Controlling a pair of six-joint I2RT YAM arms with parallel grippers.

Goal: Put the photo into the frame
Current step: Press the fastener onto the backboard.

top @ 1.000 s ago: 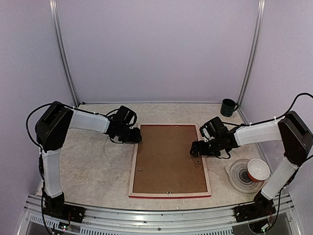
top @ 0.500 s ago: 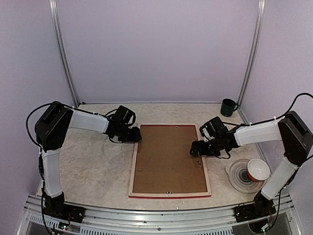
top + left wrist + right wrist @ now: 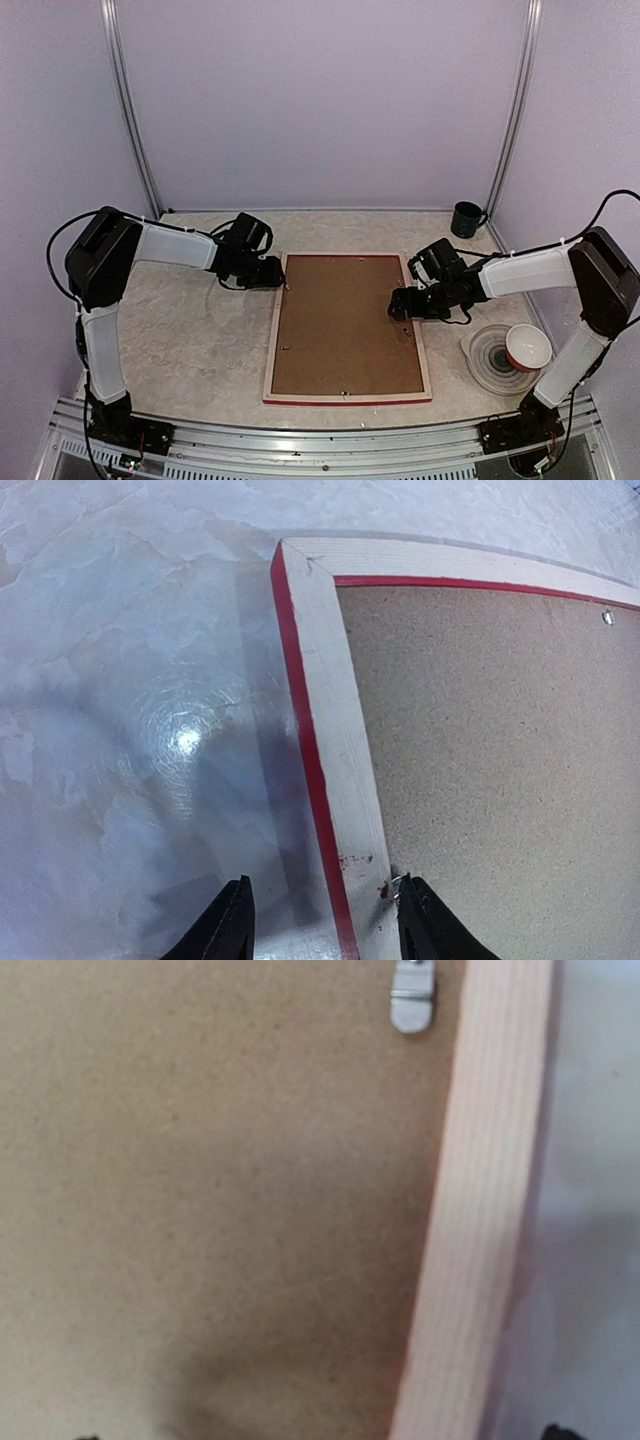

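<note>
A large picture frame (image 3: 272,352) lies face down in the middle of the bench (image 3: 190,340), a little right of centre in the overhead view. Its pale bare-wood back faces up, with a line of red showing along the outer edges. A plain brown backing board (image 3: 345,320) fills the opening, and lying this way up it leaves the small metal clips (image 3: 412,998) within reach. The photo itself cannot be seen anywhere. It may sit under the board, but the views do not settle that. The left gripper (image 3: 325,928) is low at the frame's upper-left corner with its fingers (image 3: 232,922) apart. One finger is over bare bench outside the red edge and the other is just inside the wooden rail by a small metal tab, so it straddles the rail without clamping anything. The right gripper (image 3: 402,304) hovers over the frame's right rail about halfway down. In its own close view only the dark fingertips show, at the two bottom corners. They are wide apart with nothing between them, and the rail and the board's edge lie beneath. With one arm on each side, the pair looks placed to steady the frame and work the clips. A dark green mug (image 3: 465,218) stands at the upper right. A stack of bowls (image 3: 492,365) with a red-and-white cup (image 3: 527,347) in it sits at the lower right, well clear of the frame.
</note>
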